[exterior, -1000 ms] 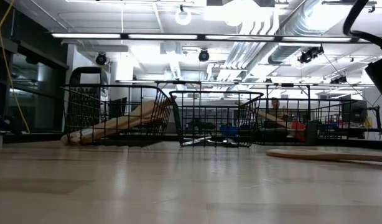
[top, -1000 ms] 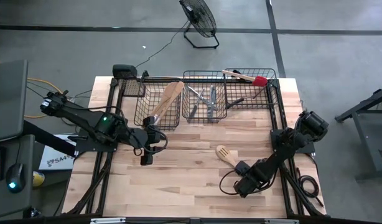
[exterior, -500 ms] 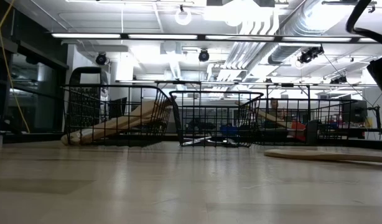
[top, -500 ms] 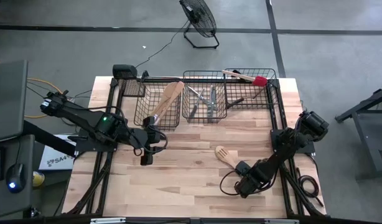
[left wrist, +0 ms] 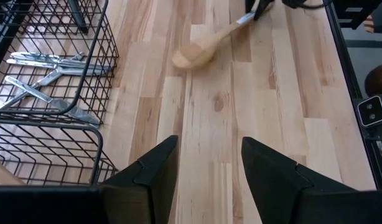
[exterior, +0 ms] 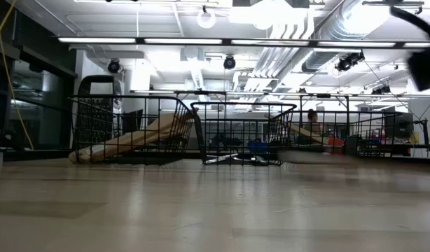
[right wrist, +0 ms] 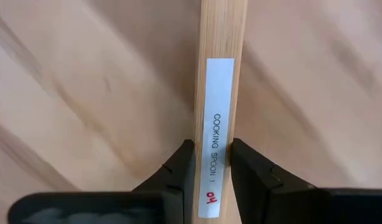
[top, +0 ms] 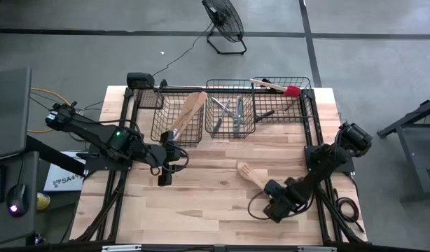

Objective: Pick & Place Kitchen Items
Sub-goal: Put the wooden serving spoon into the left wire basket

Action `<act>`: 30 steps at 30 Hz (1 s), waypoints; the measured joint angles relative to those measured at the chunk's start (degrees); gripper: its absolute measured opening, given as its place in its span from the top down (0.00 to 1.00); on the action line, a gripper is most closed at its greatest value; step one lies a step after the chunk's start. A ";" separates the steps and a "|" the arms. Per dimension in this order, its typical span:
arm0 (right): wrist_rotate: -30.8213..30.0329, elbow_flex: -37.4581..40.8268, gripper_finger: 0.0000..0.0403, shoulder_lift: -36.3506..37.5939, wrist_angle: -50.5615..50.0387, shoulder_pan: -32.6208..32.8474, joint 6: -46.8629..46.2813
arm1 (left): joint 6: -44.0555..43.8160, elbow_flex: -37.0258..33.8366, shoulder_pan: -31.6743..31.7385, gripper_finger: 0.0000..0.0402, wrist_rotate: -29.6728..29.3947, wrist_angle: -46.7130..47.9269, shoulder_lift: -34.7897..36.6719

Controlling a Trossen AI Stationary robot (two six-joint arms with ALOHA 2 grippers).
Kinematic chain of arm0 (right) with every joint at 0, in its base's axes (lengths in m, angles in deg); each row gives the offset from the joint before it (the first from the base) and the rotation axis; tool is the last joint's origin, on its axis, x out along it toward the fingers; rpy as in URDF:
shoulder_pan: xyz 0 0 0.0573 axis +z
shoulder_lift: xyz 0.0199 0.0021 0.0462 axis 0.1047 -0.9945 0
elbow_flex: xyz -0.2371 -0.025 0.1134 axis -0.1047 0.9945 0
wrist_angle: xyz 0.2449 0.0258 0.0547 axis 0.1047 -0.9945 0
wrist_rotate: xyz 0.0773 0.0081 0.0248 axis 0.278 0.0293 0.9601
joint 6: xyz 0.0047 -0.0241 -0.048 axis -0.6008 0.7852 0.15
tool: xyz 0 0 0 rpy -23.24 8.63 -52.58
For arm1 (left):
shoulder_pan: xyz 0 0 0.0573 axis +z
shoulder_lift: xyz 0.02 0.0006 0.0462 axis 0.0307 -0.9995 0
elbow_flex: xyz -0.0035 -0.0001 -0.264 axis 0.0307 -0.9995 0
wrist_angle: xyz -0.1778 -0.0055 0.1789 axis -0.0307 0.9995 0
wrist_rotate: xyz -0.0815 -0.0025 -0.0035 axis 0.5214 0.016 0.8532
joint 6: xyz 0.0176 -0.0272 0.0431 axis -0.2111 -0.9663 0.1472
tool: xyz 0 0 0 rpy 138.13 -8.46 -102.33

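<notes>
While my right gripper pinches the pale wooden cooking spoon, silver metal cutlery fills the middle black wire basket; left gripper gapes empty.

The left gripper fills the bottom centre, fingers spread over the bare wooden table. A pale wooden spoon lies top centre; silver cutlery sits in a black wire basket at upper left.

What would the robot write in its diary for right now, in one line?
right gripper shut on wooden spoon handle | spoon off table | left gripper open, idle near left basket
</notes>
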 joint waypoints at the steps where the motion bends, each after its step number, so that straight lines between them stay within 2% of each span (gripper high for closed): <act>1: -1.33 -0.04 0.82 0.63 0.13 0.16 0.02 | 0.00 0.00 -0.02 0.57 0.00 0.13 0.00; 7: -7.58 -0.13 0.82 3.74 0.24 0.61 0.26 | -0.22 0.00 -0.02 0.57 0.00 -0.11 0.00; 15: -23.90 -0.24 0.82 8.33 6.79 0.85 6.52 | -0.22 0.04 0.11 0.57 0.00 -2.67 0.00; 20: -36.32 -0.28 0.82 11.00 16.73 0.73 17.83 | 0.44 0.08 0.11 0.57 -0.08 -7.23 -0.70; 24: -42.86 -0.35 0.82 11.80 27.81 -0.03 31.08 | 2.92 0.16 0.11 0.57 -1.20 -13.52 -2.40; 30: -45.66 -0.39 0.82 11.80 42.88 -2.90 49.28 | 8.57 0.05 0.14 0.57 -3.56 -24.15 -5.95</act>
